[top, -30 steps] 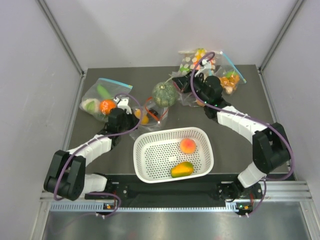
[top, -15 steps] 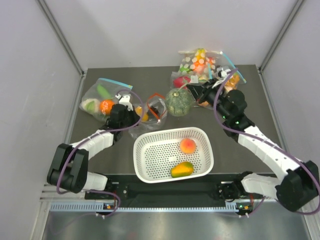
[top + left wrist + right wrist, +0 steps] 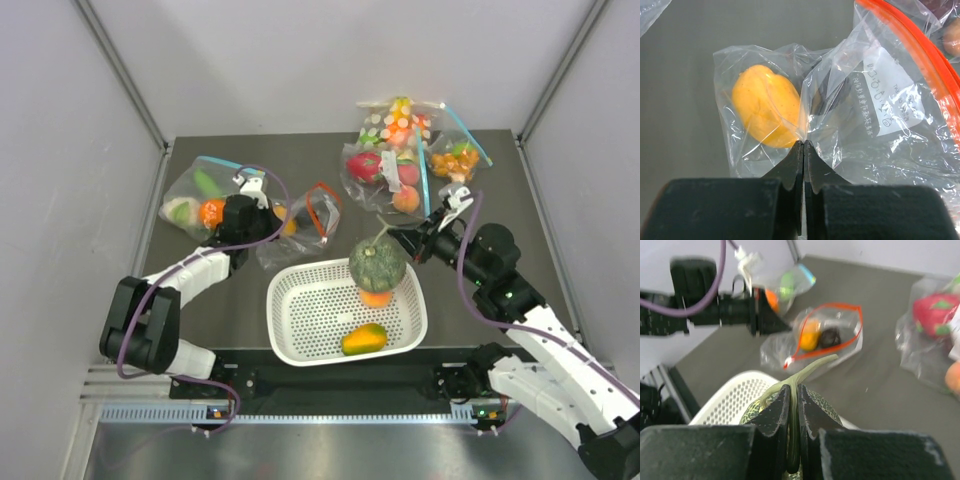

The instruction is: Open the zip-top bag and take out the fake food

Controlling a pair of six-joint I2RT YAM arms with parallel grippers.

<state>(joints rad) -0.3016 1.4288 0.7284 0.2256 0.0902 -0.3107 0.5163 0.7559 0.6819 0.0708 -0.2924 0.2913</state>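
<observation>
The dark table (image 3: pixel 290 160) held a white basket (image 3: pixel 310 320) at its near edge, in the middle. Just beyond the basket, a little to the left, lay the zip-top bag (image 3: pixel 305 220). Its red-orange mouth looked pulled open. The left gripper (image 3: pixel 803 150) was squeezed tight on a fold of the bag's clear plastic and held it up off the table.

The green melon (image 3: pixel 377 263) hung over the far right part of the basket. The right gripper (image 3: pixel 794 395) was closed on its thin stem and held it up. It had not been let go yet.

A mango (image 3: pixel 364 338) lay inside the basket on the near side. A peach (image 3: pixel 376 297) was in there too, partly hidden under the melon.

Inside the bag were a small orange (image 3: pixel 767 105) and a small dark piece (image 3: pixel 830 337).

So the bag was open and more than half the job looked done. The melon needed dropping, and two little pieces were left to take out.
</observation>
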